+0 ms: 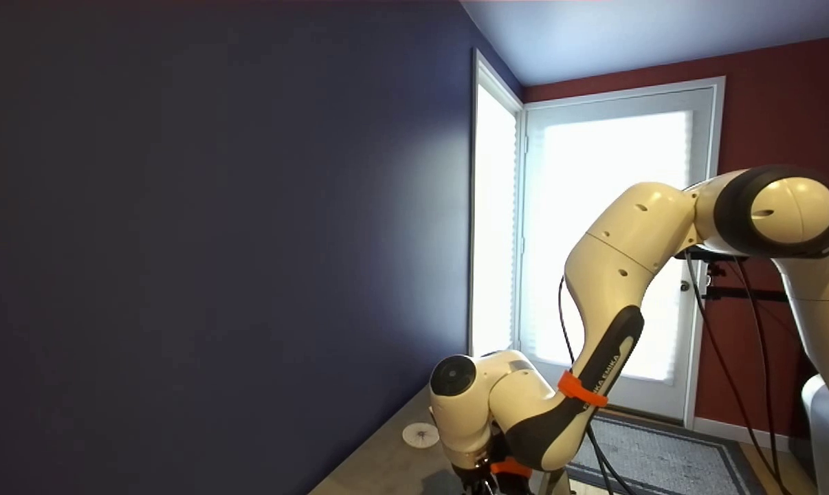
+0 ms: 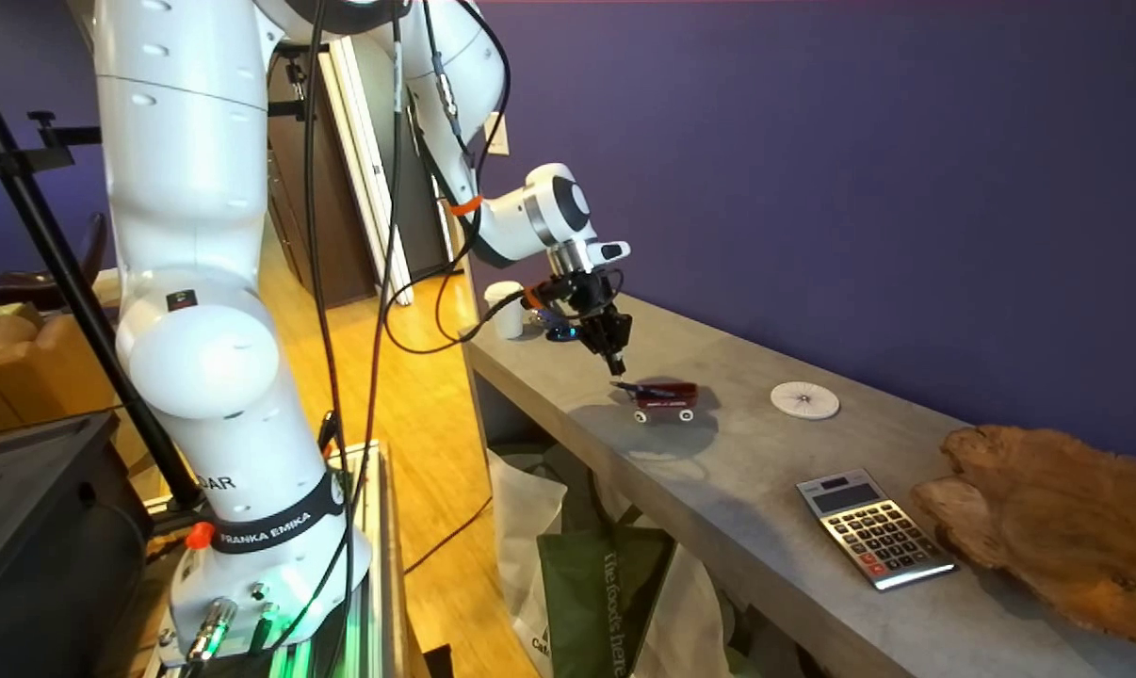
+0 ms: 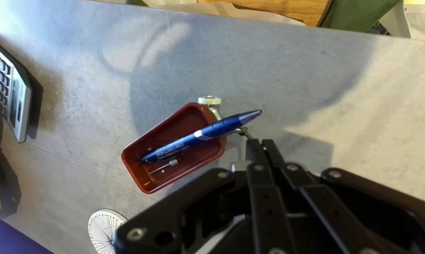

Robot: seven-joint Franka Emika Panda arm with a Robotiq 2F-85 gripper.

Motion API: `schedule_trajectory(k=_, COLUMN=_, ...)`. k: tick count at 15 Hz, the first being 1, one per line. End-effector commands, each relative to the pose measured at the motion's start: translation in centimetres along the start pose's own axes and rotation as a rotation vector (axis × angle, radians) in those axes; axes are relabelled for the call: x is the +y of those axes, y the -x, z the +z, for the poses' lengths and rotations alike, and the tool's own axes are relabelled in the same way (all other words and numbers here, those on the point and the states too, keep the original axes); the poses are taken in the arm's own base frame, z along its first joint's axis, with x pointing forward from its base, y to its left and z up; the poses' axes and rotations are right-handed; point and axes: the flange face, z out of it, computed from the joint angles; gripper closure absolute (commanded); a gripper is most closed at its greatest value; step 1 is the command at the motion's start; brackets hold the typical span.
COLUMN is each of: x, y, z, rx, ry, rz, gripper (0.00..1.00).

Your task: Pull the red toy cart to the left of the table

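The red toy cart (image 2: 667,396) stands on its white wheels on the grey-beige table (image 2: 738,471) in an exterior view. In the wrist view the cart (image 3: 179,125) is a red tray with a blue pen (image 3: 198,137) and a small metal pin in it. Its thin metal handle runs from its front end to my fingertips. My gripper (image 3: 262,143) has its fingers nearly together, shut on the handle's end, a glint showing between them. In an exterior view the gripper (image 2: 617,365) is just above the cart's front end. The cart is hidden in the exterior view with the door; only the gripper's upper part (image 1: 482,481) shows.
A white disc (image 2: 804,400), a calculator (image 2: 874,527) and a brown wooden slab (image 2: 1077,518) lie on the table beyond the cart's rear. A white cup (image 2: 506,311) stands near the far end, behind the gripper. A dark blue wall (image 2: 860,188) runs along the table's back edge.
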Motion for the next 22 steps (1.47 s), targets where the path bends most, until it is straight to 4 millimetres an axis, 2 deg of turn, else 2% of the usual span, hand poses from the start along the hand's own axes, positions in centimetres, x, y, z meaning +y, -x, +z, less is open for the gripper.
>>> schedule_trajectory(k=1, x=0.8, y=-1.7, z=0.4, rx=-0.004, ry=-0.036, rz=0.097, gripper=0.99)
schedule_trajectory(k=6, x=3.0, y=-2.8, z=1.6, rx=-0.049, ry=-0.109, rz=0.254, gripper=0.99)
schedule_trajectory(k=10, x=4.2, y=-3.5, z=2.2, rx=-0.059, ry=-0.166, rz=0.311, gripper=0.99)
schedule_trajectory(k=16, x=3.3, y=-3.8, z=1.6, rx=-0.008, ry=-0.187, rz=0.157, gripper=0.99)
schedule_trajectory(k=22, x=1.6, y=-3.9, z=3.3, rx=-0.009, ry=-0.16, rz=0.078, gripper=0.99)
